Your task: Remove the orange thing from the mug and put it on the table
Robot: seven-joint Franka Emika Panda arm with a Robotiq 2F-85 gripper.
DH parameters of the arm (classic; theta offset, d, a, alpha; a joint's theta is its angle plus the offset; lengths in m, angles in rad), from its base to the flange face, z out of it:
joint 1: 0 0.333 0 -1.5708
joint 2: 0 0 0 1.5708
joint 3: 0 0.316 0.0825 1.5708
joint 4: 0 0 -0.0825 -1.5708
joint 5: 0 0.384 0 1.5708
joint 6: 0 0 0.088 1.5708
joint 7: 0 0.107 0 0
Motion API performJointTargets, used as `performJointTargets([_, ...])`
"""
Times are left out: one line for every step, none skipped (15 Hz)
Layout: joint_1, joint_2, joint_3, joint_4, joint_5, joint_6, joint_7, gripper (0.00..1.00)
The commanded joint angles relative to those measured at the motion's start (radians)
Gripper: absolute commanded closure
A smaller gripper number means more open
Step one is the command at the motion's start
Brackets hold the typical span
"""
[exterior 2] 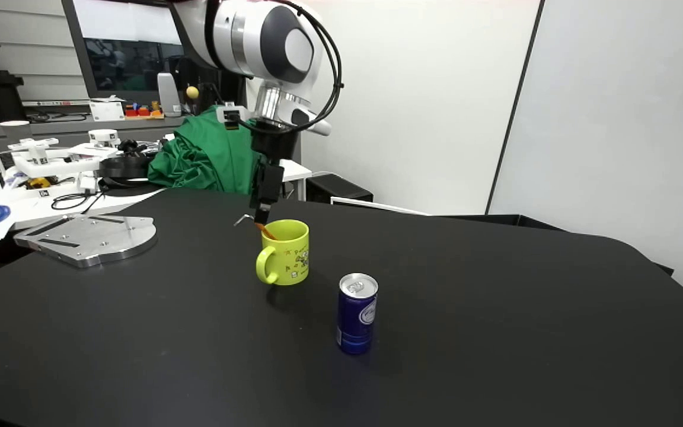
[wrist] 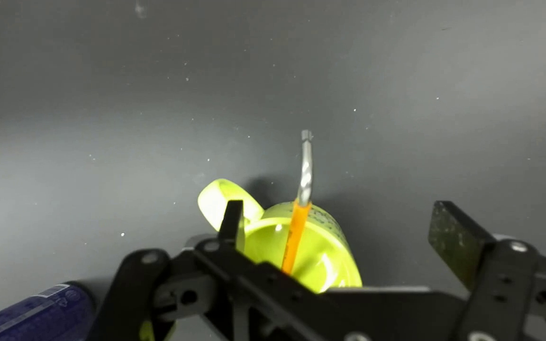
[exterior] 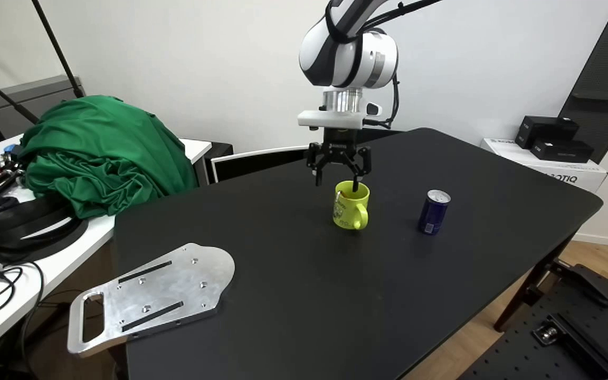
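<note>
Wrist view: orange thing (wrist: 295,237) leans in the mug (wrist: 330,251), bent metal end past the rim | gripper (wrist: 338,225) spread wide, holding nothing, one finger (wrist: 231,220) hiding some rim | in both exterior views: mug print illegible, blue can (exterior 2: 356,314) apart from it | in an exterior view: "OTIQ" on white box (exterior: 583,174) beyond the table (exterior: 304,285), metal plate (exterior: 167,287) overhanging

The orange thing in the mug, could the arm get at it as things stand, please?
Probably yes: the open end effector is close to the mug, and the orange thing leans past the rim, nothing visibly blocking its upper end.
</note>
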Motion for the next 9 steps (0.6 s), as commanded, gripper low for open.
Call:
performJointTargets([-0.011,0.031,-0.001,0.042,0.061,-0.027,-0.038,0.00])
performJointTargets([-0.011,0.034,-0.002,0.044,0.068,-0.032,-0.041,0.00])
performJointTargets([-0.010,0.038,-0.003,0.045,0.074,-0.034,-0.044,0.00])
performJointTargets([-0.008,0.042,-0.004,0.047,0.078,-0.038,-0.043,0.00])
performJointTargets([-0.007,0.046,-0.005,0.048,0.082,-0.040,-0.043,0.00])
performJointTargets([-0.005,0.051,-0.006,0.049,0.079,-0.041,-0.043,0.00])
performJointTargets([-0.002,0.052,-0.008,0.046,0.077,-0.037,-0.039,0.25])
performJointTargets([0.002,0.053,-0.010,0.043,0.072,-0.032,-0.035,0.27])
performJointTargets([0.003,0.054,-0.010,0.044,0.072,-0.034,-0.035,0.33])
